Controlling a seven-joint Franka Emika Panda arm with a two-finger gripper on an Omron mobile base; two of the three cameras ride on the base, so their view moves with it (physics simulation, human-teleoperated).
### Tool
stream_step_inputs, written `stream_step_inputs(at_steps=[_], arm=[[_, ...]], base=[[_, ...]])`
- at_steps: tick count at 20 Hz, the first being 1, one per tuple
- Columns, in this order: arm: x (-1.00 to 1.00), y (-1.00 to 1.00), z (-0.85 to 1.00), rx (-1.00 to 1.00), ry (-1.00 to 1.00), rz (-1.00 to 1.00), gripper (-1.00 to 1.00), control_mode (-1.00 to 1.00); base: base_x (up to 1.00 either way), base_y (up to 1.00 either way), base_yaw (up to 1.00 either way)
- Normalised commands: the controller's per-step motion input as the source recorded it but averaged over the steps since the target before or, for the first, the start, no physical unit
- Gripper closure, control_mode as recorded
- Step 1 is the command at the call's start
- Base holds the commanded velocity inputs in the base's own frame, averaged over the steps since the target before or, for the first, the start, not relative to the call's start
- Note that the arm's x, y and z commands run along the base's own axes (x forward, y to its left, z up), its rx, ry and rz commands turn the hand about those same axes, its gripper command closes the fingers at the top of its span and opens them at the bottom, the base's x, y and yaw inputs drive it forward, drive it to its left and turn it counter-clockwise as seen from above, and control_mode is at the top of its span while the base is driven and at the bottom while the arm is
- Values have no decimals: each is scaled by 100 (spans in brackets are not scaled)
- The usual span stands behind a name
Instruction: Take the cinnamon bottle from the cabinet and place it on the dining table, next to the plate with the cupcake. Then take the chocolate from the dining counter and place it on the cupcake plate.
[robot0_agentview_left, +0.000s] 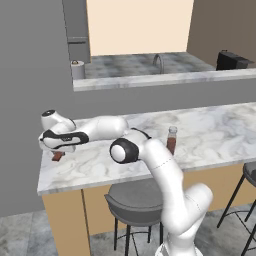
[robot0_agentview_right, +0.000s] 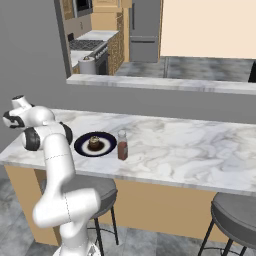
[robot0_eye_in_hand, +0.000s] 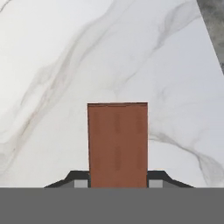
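In the hand view, the gripper (robot0_eye_in_hand: 117, 183) pinches the chocolate (robot0_eye_in_hand: 117, 144), one dark finger tight on each side, low in the middle of the frame over the white dining table (robot0_eye_in_hand: 52, 78). In the left base view, the chocolate (robot0_agentview_left: 58, 156) sits at the left end of the table. In the right base view, the cinnamon bottle (robot0_agentview_right: 122, 145) stands just right of the plate (robot0_agentview_right: 83, 145) with the cupcake (robot0_agentview_right: 94, 144), left of the middle.
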Motion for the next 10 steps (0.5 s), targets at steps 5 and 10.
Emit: stream_step_inputs(at_steps=[5, 10], arm=[[-35, -22, -3, 0, -8, 0, 100, -100], [-60, -40, 21, 0, -12, 0, 100, -100]], base=[[0, 0, 0], [0, 0, 0]])
